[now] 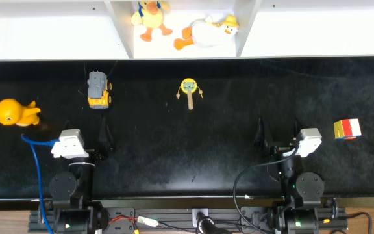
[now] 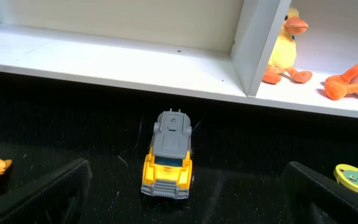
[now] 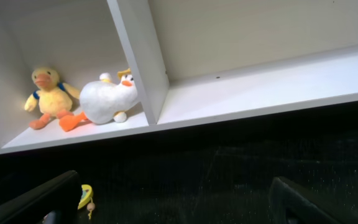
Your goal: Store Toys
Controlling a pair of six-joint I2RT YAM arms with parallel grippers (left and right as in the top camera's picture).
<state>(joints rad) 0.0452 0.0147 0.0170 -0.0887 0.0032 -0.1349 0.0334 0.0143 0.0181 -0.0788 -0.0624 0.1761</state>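
In the middle compartment of the white shelf (image 1: 50, 29), a yellow plush duck (image 1: 150, 18) and a white plush goose (image 1: 208, 32) are stored; a toy truck (image 1: 99, 90), rattle drum (image 1: 188, 91), orange duck (image 1: 15, 113) and coloured cube (image 1: 347, 129) are left on the black surface (image 1: 187, 156); the fingers of the left gripper (image 1: 86, 132) and right gripper (image 1: 278, 133) are spread wide, with nothing held.

So the right gripper (image 3: 174, 182) has its fingers spread wide over the black tabletop (image 3: 229, 155). Past it there's a white shelf unit (image 3: 278, 81). In the compartment beside the upright divider (image 3: 138, 56), a yellow plush duck (image 3: 47, 93) sits upright. A white plush duck (image 3: 104, 99) with orange feet lies right next to it. A little yellow rattle drum (image 3: 86, 198) is on the tabletop near one finger.
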